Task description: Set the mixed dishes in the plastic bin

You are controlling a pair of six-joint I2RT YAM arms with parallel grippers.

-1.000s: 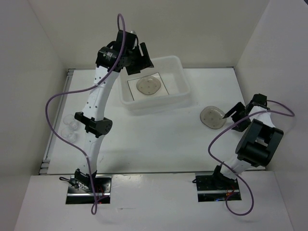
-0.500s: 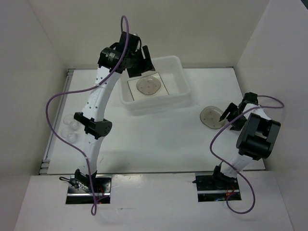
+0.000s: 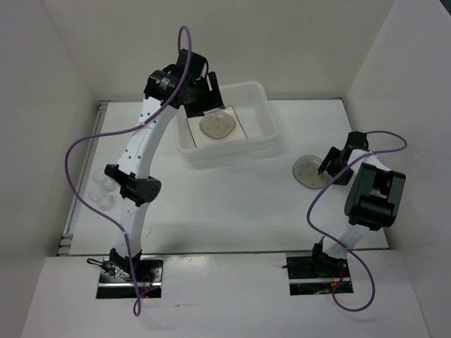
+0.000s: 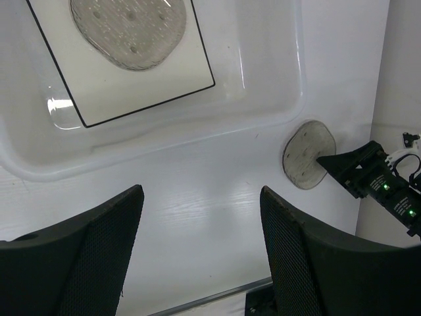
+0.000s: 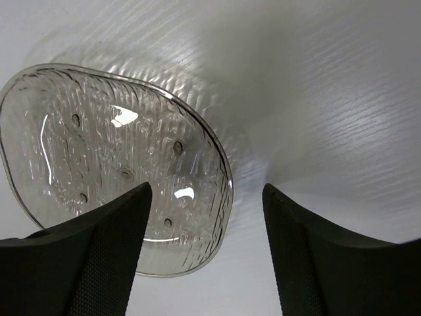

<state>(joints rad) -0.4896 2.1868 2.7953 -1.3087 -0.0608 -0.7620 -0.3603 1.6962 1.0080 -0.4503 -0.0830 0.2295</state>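
Observation:
The plastic bin stands at the back of the table, holding the square white plate with a speckled dish on it. Over the bin's back left corner hangs my left gripper, open and empty; from its wrist I look down on the plate, the dish on it and the bin's rim. A second speckled dish lies on the table at the right. My right gripper is open, and its jaws straddle the near rim of that dish, one finger over it.
Small clear cups stand near the table's left edge beside the left arm. White walls close in the table at the back and both sides. The right arm's purple cable loops over the table in front of the dish.
My right gripper has moved in over the edge of the dish on the table and its jaws have narrowed a little. The left arm has barely shifted above the bin.

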